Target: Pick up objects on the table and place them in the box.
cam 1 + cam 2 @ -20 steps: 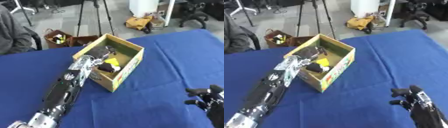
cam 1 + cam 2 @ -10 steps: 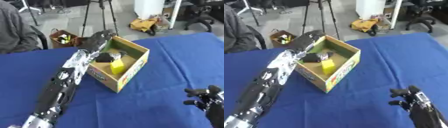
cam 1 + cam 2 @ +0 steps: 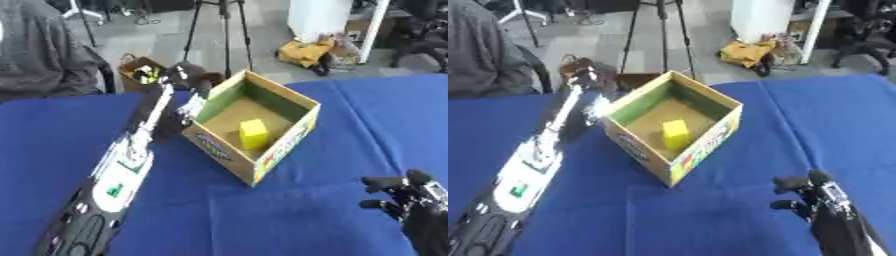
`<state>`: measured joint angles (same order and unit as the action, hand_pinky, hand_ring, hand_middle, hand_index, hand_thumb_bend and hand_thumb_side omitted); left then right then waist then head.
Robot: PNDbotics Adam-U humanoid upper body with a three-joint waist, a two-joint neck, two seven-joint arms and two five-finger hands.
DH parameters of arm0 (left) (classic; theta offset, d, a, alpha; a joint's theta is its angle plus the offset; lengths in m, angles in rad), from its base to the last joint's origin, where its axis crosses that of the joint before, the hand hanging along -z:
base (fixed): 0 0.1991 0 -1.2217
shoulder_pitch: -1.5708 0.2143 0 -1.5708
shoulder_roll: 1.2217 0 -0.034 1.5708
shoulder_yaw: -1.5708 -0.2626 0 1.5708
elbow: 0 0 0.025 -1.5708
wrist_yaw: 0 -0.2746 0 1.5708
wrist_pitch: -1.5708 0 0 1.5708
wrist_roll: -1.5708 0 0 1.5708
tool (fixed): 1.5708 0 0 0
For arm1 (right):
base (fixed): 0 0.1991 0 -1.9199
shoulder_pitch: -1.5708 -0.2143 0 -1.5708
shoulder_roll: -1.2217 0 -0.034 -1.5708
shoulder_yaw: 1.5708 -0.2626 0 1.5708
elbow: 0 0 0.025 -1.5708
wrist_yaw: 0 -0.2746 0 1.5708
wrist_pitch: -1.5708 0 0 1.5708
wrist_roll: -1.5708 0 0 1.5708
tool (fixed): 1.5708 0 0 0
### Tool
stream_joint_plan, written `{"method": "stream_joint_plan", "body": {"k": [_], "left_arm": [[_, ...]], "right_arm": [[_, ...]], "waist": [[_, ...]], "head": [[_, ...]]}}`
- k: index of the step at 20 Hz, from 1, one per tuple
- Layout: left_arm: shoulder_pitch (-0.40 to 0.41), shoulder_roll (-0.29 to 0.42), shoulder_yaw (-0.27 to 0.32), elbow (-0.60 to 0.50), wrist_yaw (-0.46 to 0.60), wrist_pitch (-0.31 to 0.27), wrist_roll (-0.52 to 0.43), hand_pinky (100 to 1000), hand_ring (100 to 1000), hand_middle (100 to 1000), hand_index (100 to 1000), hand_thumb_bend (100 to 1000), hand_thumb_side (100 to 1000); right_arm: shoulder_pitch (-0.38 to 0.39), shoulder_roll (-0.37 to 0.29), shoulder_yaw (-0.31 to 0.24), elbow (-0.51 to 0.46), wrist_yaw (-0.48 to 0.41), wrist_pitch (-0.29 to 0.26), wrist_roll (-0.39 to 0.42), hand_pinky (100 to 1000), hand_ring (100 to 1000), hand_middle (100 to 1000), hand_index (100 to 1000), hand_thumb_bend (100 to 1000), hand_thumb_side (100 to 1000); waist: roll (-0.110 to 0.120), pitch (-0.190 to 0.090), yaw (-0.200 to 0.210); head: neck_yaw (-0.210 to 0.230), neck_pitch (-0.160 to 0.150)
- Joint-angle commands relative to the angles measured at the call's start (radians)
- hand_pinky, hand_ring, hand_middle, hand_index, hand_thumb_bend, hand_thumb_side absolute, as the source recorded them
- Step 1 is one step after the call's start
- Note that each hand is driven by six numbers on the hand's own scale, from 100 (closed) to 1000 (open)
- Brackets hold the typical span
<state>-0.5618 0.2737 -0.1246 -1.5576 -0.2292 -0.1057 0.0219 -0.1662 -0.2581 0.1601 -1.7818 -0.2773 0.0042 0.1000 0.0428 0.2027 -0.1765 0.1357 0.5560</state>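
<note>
Left eye view: left hand (image 3: pixel 186 75) has pulled out of the cardboard box (image 3: pixel 289 137) and now sits just outside its far-left wall, near the blue table's (image 3: pixel 289 220) far edge; fingers too blurred to tell open or closed. One yellow block (image 3: pixel 254 133) lies inside on the box floor, so that drop looks done. Right eye view: right hand (image 3: pixel 820 200) idles near the table's near-right corner, fingers relaxed, holding nothing. Count: one box, one block, no loose objects seen on the table.
</note>
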Motion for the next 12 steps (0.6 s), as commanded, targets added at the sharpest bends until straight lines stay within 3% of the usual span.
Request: {"method": "stream_joint_plan", "body": {"k": [1, 6, 12], "left_arm": [[0.038, 0.031, 0.019, -0.094, 0.198, 0.045, -0.003, 729, 876, 670, 771, 136, 1000], [0.138, 0.024, 0.052, -0.126, 0.330, 0.089, 0.026, 697, 820, 590, 722, 108, 1000], [0.231, 0.002, 0.085, -0.118, 0.370, 0.094, 0.061, 686, 798, 560, 712, 100, 982]], "right_arm": [[-0.002, -0.005, -0.009, -0.006, 0.007, -0.002, -0.004, 653, 887, 573, 659, 100, 953], [0.000, -0.003, -0.009, -0.001, 0.009, -0.002, -0.005, 653, 887, 573, 659, 100, 955], [0.001, -0.002, -0.010, 0.001, 0.012, -0.003, -0.007, 653, 888, 573, 659, 100, 958]], "waist": [[-0.002, -0.018, 0.008], [0.001, -0.017, 0.021], [0.003, -0.013, 0.028]], "head": [[-0.006, -0.003], [-0.013, 0.001], [-0.019, 0.007]]}}
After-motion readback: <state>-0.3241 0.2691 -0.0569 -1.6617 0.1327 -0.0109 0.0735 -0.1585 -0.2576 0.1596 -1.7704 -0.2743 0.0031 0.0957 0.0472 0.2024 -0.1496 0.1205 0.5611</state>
